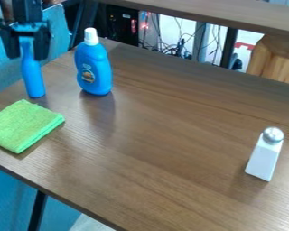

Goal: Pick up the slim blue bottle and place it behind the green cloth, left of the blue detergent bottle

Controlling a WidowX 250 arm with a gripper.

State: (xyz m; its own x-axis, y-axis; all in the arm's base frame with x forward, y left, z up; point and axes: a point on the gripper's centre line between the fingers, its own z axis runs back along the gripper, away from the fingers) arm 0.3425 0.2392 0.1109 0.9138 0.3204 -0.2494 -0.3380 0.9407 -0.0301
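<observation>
Nearest the camera stands a tapered white shaker with a rounded silver top (265,155), found at four o'clock from the middle of the view and tilted slightly toward one o'clock in the view. The black robot arm (27,8) enters at the top edge, toward eleven o'clock, and its gripper (27,56) hangs pointing to six o'clock, over the far left part of the wooden table (165,131). A slender blue item (33,81) extends from the gripper toward six o'clock, its narrow upper part within the gripper's span and its rounded lower end at or near the tabletop. The gripper is not closed on this item but merely open around it. A blue bottle with a white cap (94,67) stands upright at four o'clock from the gripper, near the slender item and apart from it. A folded green cloth (26,125) lies flat at six o'clock from the gripper, near the table's left side. Beyond the table, at twelve to one o'clock, tangled cables (165,46) are noted beneath a wooden ledge (231,17).
</observation>
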